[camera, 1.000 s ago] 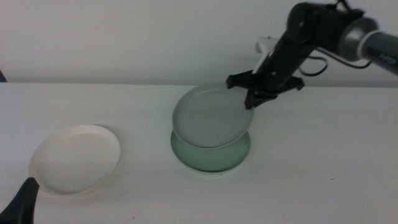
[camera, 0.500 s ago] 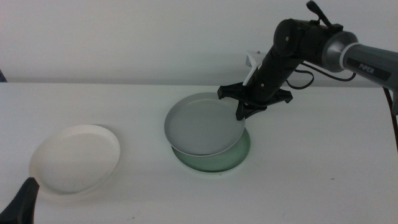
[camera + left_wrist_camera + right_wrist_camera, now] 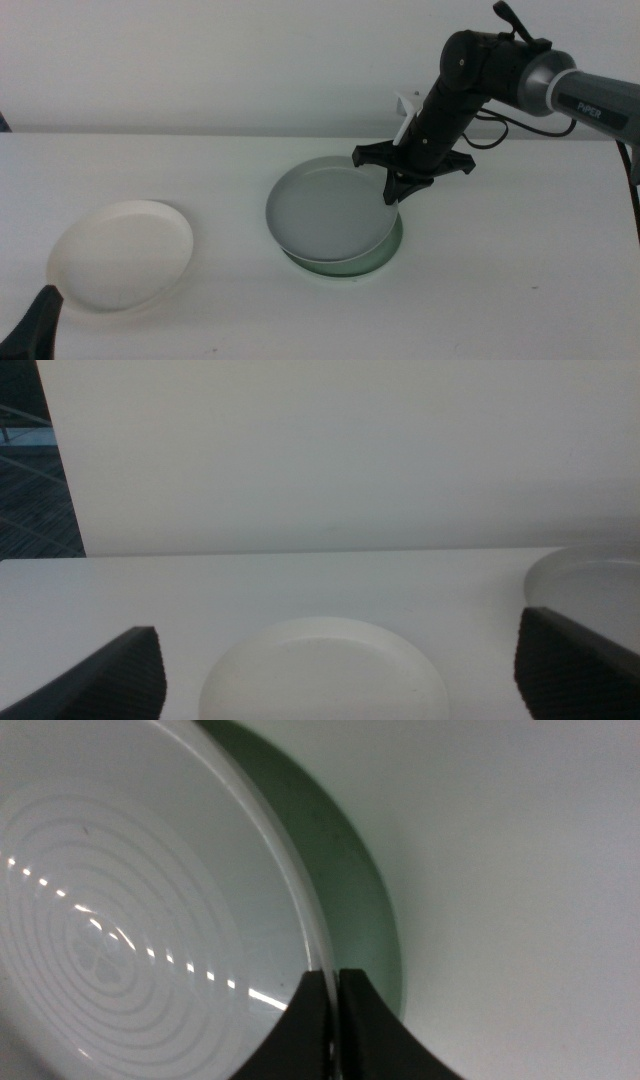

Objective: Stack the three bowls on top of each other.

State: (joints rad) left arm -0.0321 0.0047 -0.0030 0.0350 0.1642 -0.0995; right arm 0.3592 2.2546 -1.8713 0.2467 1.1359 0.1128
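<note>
The grey bowl [image 3: 328, 210] lies over the pale green bowl [image 3: 385, 250] at the table's middle, slightly tilted. My right gripper [image 3: 395, 190] is shut on the grey bowl's far right rim. In the right wrist view the jaws pinch that thin rim of the grey bowl [image 3: 130, 890], with the green bowl [image 3: 345, 880] showing beneath. The cream-white bowl [image 3: 122, 252] sits alone at the left. My left gripper [image 3: 35, 322] waits at the bottom left corner, open, with the cream-white bowl [image 3: 325, 670] ahead between its jaws.
A white wall rises behind the table [image 3: 520, 250]. The right arm's cable [image 3: 500, 112] hangs by its wrist. The table's left edge and a dark floor [image 3: 35, 510] show in the left wrist view.
The right gripper has carried the grey bowl leftward and lowered it onto the green bowl. The left arm and the cream-white bowl have not moved.
</note>
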